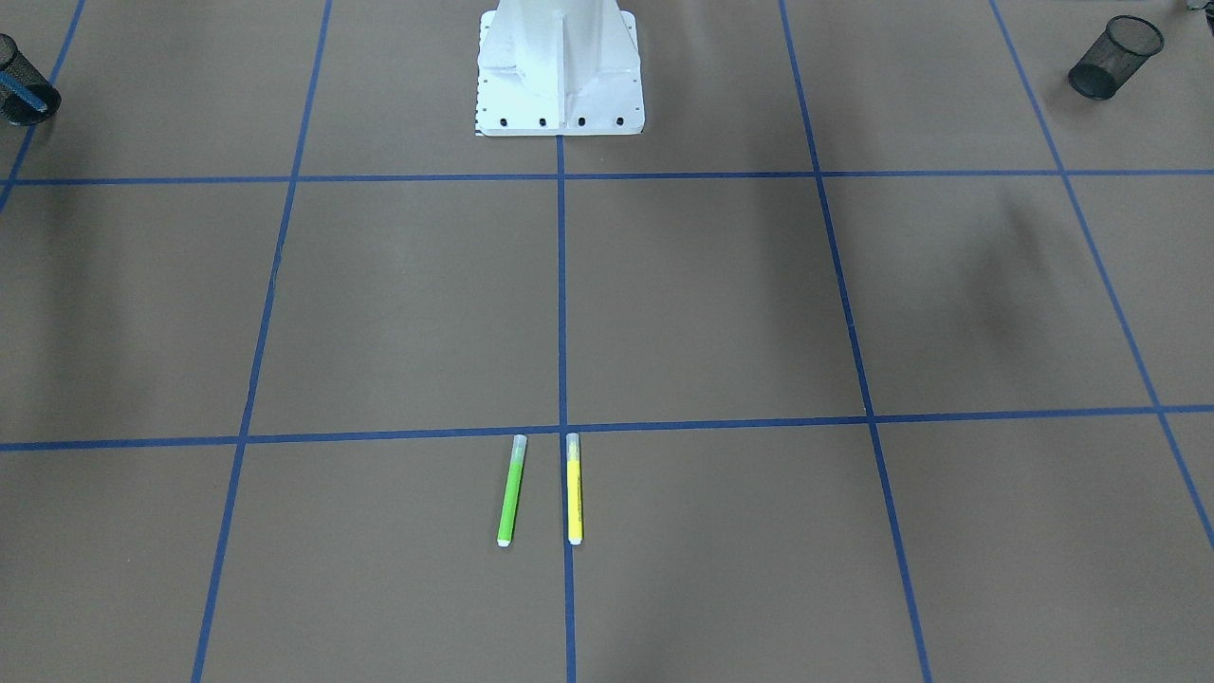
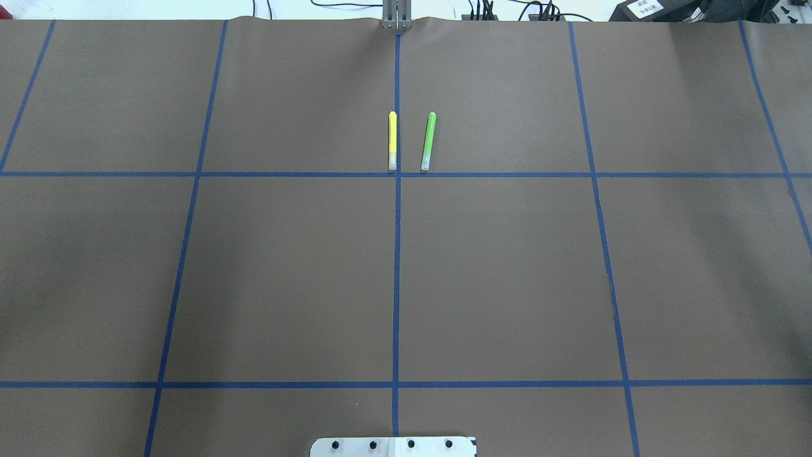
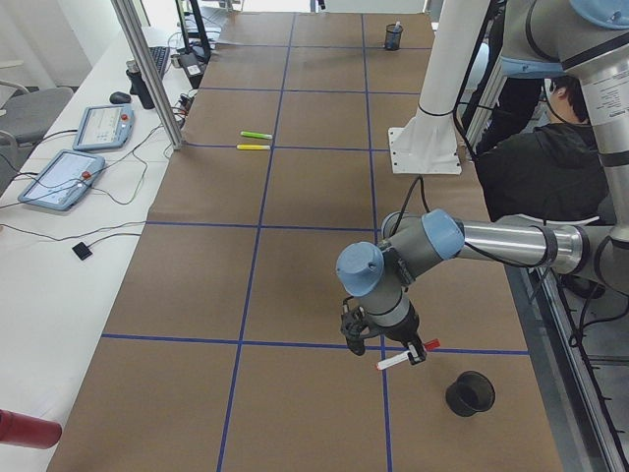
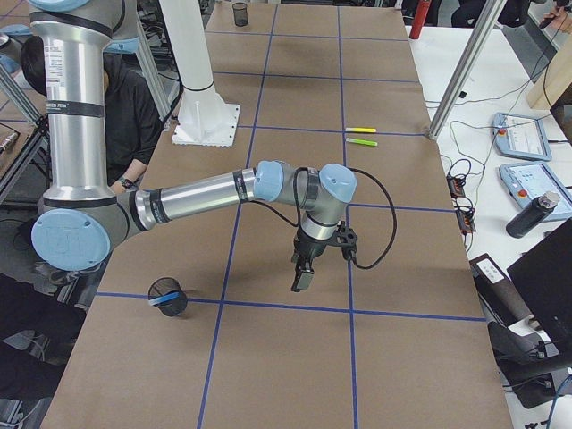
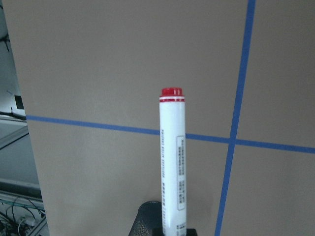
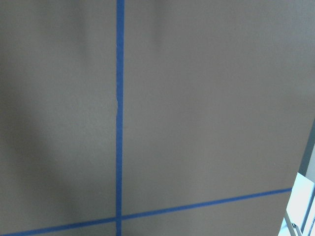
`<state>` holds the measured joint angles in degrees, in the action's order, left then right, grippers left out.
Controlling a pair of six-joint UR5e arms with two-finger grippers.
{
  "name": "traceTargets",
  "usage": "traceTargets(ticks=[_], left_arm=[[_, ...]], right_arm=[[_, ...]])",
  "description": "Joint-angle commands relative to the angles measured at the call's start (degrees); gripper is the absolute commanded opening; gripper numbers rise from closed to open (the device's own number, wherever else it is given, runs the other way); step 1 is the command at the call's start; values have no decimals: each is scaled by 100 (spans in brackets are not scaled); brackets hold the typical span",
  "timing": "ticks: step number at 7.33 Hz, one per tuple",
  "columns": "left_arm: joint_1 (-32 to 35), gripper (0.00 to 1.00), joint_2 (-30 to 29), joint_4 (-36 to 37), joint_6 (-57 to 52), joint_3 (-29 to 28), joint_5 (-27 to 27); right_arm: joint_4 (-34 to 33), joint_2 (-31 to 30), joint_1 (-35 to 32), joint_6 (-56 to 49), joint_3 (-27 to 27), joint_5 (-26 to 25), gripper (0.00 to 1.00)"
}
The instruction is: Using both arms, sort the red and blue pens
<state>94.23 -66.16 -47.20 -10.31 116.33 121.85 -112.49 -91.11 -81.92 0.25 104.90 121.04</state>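
Note:
My left gripper [image 3: 401,352] is shut on the red marker [image 5: 172,162], a white barrel with printed text and a red end. It holds the marker [image 3: 388,364] well above the table, a little short of an empty black mesh cup [image 3: 470,391]. The blue pen [image 1: 21,90] lies inside another black mesh cup [image 1: 24,85] on my right side, and that cup also shows in the exterior right view [image 4: 168,297]. My right gripper [image 4: 300,279] hangs over the table near that cup. It is open, and the right wrist view shows only bare table.
A green pen [image 2: 428,141] and a yellow pen [image 2: 392,140] lie side by side at the far middle of the table. The arms' white base [image 1: 560,85] stands at the near edge. A person in a dark jacket [image 3: 550,167] sits behind the robot. Tablets and cables line the far side.

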Motion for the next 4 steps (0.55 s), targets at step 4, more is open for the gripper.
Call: traceTargets(ticks=[4], left_arm=[[1273,0,235,2275,-15,-1082,794]], right_arm=[[1625,6,18,1135,-629,1254,100]])
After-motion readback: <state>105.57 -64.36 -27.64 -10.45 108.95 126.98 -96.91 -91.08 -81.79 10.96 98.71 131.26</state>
